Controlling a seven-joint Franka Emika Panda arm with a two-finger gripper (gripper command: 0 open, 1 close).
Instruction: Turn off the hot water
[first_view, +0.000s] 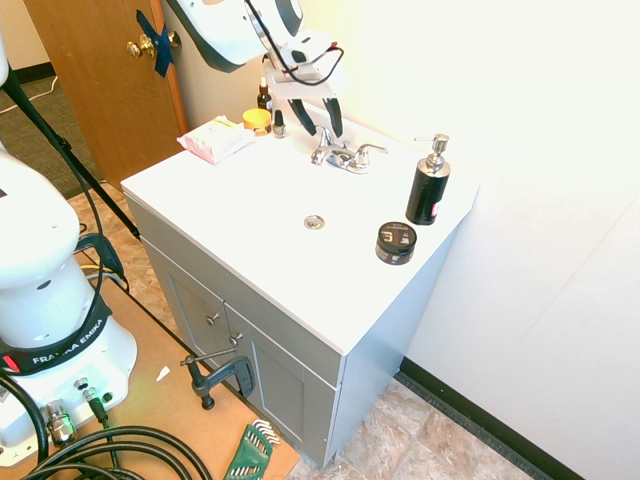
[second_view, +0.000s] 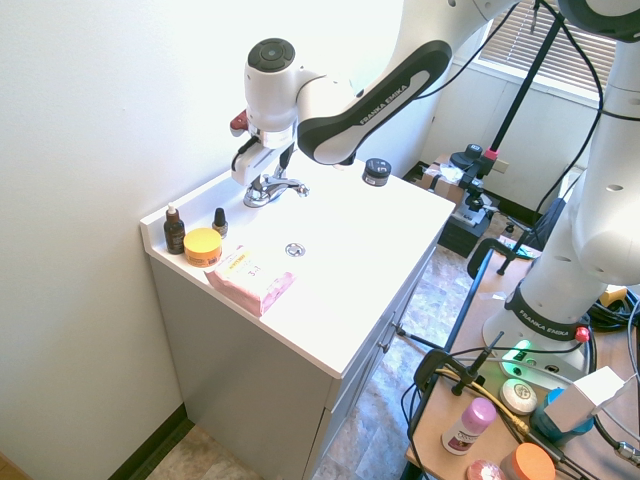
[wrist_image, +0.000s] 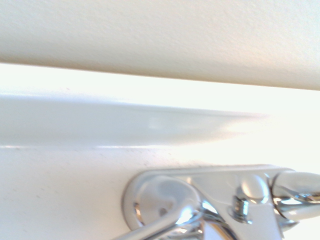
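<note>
A small chrome two-handled faucet stands at the back of the white vanity top. Its left-wing lever, the hot water control, is short and shiny; no stream shows. My gripper hangs just above that lever, open, with its dark fingers to either side of the lever's tip. From the other side, the gripper sits right over the faucet, with the left lever in view below it. The wrist view shows the faucet's chrome base close up against the wall.
The matching right lever points toward a black soap pump bottle. A black jar sits near the front right, the drain mid-basin. A pink pack, yellow jar and dropper bottles crowd the left back corner.
</note>
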